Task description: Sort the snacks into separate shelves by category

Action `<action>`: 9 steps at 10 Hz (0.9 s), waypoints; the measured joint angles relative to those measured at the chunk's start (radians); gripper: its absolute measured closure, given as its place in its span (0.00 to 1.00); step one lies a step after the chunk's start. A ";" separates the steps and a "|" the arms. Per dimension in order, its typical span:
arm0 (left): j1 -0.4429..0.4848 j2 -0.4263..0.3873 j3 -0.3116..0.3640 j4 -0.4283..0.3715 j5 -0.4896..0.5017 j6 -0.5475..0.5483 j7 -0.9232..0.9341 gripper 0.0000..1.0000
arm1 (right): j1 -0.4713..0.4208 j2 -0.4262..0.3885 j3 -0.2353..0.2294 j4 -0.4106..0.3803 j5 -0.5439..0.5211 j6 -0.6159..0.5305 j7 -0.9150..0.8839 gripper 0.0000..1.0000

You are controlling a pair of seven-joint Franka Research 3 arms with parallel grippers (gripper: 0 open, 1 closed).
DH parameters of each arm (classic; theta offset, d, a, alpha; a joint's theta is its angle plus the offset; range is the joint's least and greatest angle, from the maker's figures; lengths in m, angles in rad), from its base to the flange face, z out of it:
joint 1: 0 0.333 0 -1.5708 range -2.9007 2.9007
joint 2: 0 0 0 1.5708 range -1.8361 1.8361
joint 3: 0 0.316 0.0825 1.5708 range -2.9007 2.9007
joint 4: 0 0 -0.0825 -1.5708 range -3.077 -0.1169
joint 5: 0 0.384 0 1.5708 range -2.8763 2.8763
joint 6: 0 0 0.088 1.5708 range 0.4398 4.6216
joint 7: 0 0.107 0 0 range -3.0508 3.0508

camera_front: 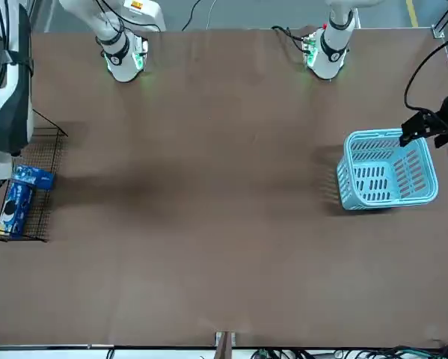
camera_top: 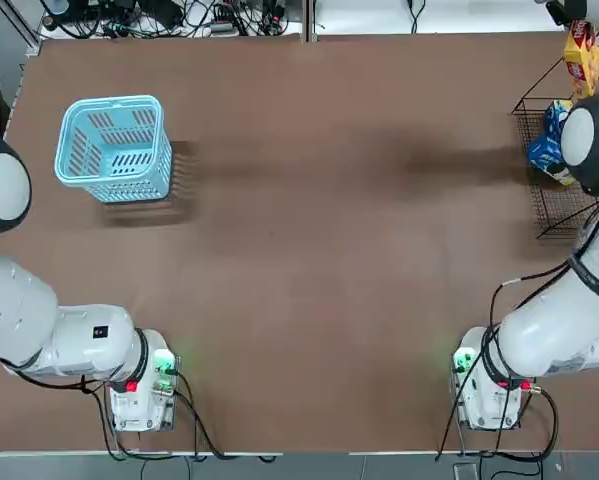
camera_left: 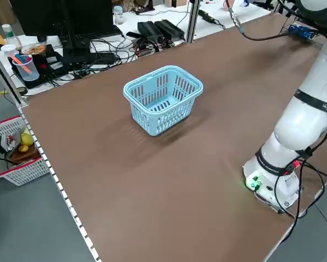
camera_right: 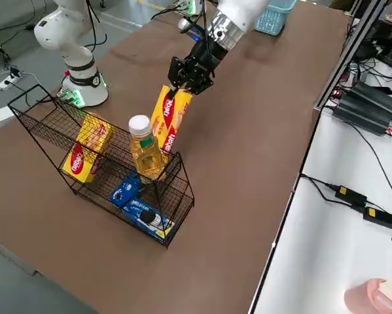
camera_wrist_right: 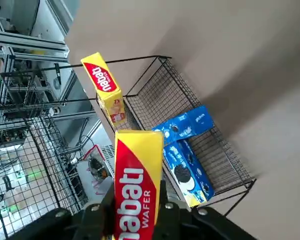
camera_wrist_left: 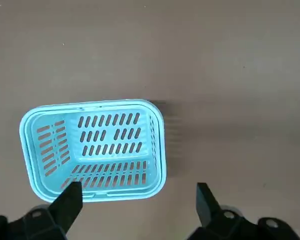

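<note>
My right gripper (camera_right: 182, 84) clamps a yellow box (camera_right: 170, 121) above the rack (camera_right: 176, 190), at two o'clock overhead, holding two blue packets (camera_right: 138, 204), another box (camera_right: 86, 156). Left gripper (camera_wrist_left: 134, 200) gapes over the basket (camera_wrist_left: 157, 150).

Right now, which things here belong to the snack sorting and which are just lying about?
Job: yellow box held by right gripper; second yellow box; blue packets; wire rack.
Lying about: oil bottle, blue basket, idle left gripper.
</note>
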 joint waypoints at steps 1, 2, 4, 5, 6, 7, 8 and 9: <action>0.000 0.000 0.000 0.000 0.000 0.000 0.000 0.00 | -0.010 0.000 0.000 0.000 0.000 0.000 -0.013 0.68; 0.000 0.000 0.000 0.000 0.000 0.000 0.000 0.00 | -0.018 0.000 0.000 0.000 -0.002 0.001 -0.026 0.68; 0.000 0.000 0.000 0.000 0.000 0.000 0.000 0.00 | -0.027 0.000 0.000 0.000 -0.011 0.002 -0.042 0.68; 0.000 0.000 0.000 0.000 0.000 0.000 0.000 0.00 | -0.029 0.000 0.000 0.000 -0.022 0.002 -0.047 0.68; 0.000 0.000 0.000 0.000 0.000 0.001 0.000 0.00 | -0.037 0.000 0.001 0.000 -0.029 0.003 -0.048 0.68; 0.000 0.000 0.000 0.001 0.000 0.004 0.000 0.00 | -0.050 0.001 0.001 0.000 -0.031 0.019 -0.051 0.68; 0.000 0.000 0.000 0.001 0.000 0.008 0.000 0.00 | -0.062 0.002 0.002 0.000 -0.032 0.040 -0.053 0.68; 0.000 0.000 0.000 0.001 0.000 0.011 0.000 0.00 | -0.071 0.005 0.002 0.000 -0.032 0.058 -0.055 0.68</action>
